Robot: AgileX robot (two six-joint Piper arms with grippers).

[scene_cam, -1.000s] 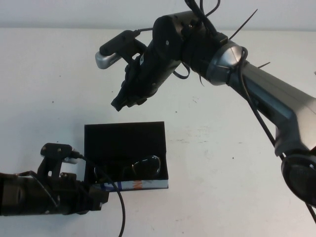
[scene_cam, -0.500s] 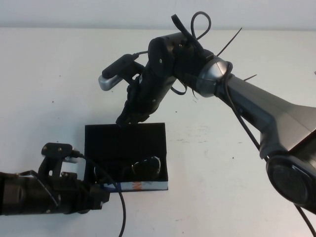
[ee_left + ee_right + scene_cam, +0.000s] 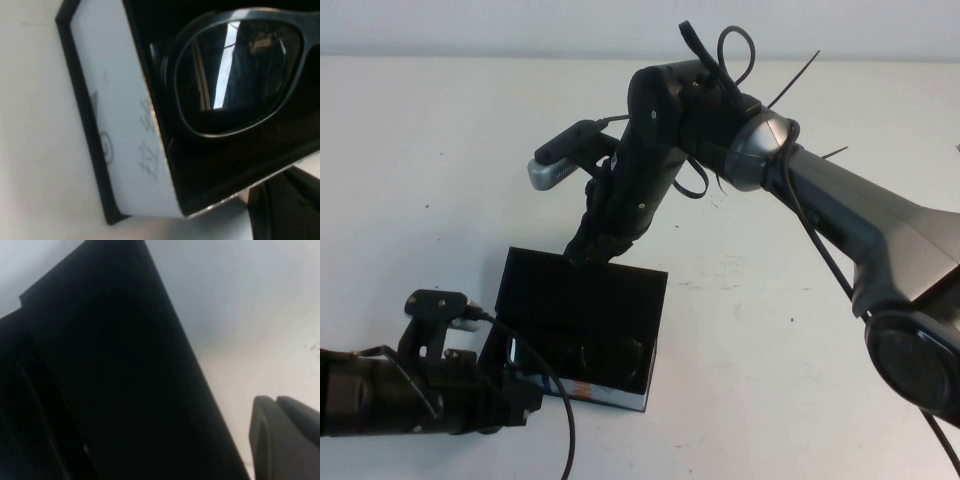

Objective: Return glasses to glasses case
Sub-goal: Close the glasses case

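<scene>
The black glasses case [image 3: 582, 300] lies open at the front left of the table, its lid laid back away from me. The dark glasses [image 3: 592, 356] lie inside it. In the left wrist view a lens of the glasses [image 3: 235, 70] fills the case, beside the case's white side [image 3: 125, 130]. My right gripper [image 3: 586, 250] is shut and its tip rests on the lid's far edge. The right wrist view shows the black lid [image 3: 100, 390] close beside that gripper [image 3: 280, 440]. My left gripper [image 3: 517, 395] sits at the case's front left corner.
The white table [image 3: 800, 330] extends right of and behind the case. My right arm [image 3: 840, 200] reaches in from the right above the table. My left arm [image 3: 380, 395] lies low along the front left edge.
My right gripper has come down and toward me onto the lid's far edge. The lid has stayed open. The case has turned slightly. The left arm has not moved.
</scene>
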